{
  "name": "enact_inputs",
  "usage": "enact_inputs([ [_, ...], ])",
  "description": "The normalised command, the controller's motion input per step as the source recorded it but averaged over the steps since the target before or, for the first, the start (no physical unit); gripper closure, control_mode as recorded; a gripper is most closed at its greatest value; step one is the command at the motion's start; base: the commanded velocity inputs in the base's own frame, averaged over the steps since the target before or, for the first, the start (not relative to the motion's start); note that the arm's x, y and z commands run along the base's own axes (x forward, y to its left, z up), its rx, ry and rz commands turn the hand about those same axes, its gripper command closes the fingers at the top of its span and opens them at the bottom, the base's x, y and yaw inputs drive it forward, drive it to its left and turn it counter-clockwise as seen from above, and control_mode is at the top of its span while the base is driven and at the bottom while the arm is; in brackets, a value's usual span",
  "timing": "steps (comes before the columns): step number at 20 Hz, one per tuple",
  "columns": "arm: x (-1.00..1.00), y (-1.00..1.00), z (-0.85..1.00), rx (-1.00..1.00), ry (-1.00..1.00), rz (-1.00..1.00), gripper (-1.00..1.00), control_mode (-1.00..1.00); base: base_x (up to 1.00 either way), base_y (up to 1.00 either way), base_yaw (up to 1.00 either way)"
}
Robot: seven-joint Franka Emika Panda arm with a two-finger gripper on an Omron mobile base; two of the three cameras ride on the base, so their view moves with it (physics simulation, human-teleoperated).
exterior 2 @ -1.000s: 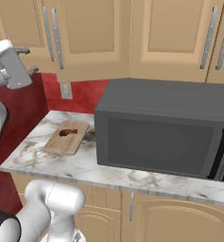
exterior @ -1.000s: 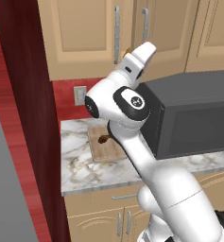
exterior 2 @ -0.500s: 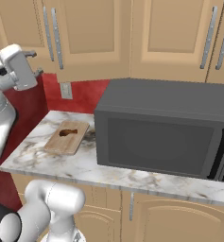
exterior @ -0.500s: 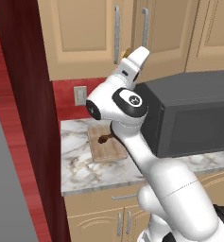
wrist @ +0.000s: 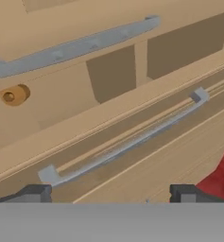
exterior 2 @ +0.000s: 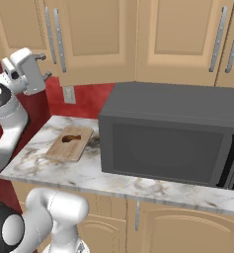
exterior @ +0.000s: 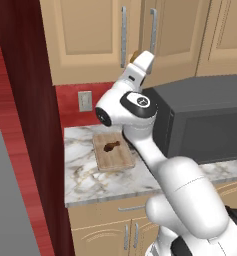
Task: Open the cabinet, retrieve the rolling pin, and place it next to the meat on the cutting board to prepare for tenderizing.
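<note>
The cabinet (exterior: pixel 90 40) (exterior 2: pixel 96 39) hangs above the counter with both doors shut, so the rolling pin is mostly hidden. My gripper (exterior 2: pixel 44 65) (exterior: pixel 136 56) is open, just in front of the lower ends of the two silver handles (exterior 2: pixel 59 42). In the hand view one handle (wrist: pixel 123 142) runs across ahead of my gripper (wrist: pixel 111 191), apart from the fingertips. A small round brown end (wrist: pixel 14 94) shows beside the other handle; it is the rolling pin's. The cutting board (exterior: pixel 112 152) (exterior 2: pixel 69 145) lies on the counter with the meat (exterior: pixel 111 146) (exterior 2: pixel 70 138) on it.
A large dark microwave (exterior 2: pixel 173 133) (exterior: pixel 205 120) stands on the marble counter (exterior 2: pixel 89 175) right of the board. A wall outlet (exterior: pixel 85 101) sits on the red backsplash. A tall dark-red panel (exterior: pixel 25 100) bounds the counter's left end. Low cabinets (exterior: pixel 125 230) run beneath.
My hand has moved in toward the cabinet doors, rightward in the right base view. The gripper has stayed open, and the doors, board and meat have not moved.
</note>
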Motion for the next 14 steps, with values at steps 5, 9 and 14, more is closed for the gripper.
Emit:
enact_inputs([
  [5, 0.38, 0.00, -0.05, -0.01, 0.02, 0.01, -1.00, -1.00, 0.00, 0.00, 0.00],
  [9, 0.21, 0.00, -0.06, -0.01, 0.02, 0.00, -1.00, -1.00, 0.00, 0.00, 0.00],
  [14, -0.01, -0.13, -0.12, 0.00, 0.00, 0.00, -1.00, -1.00, 0.00, 0.00, 0.00],
])
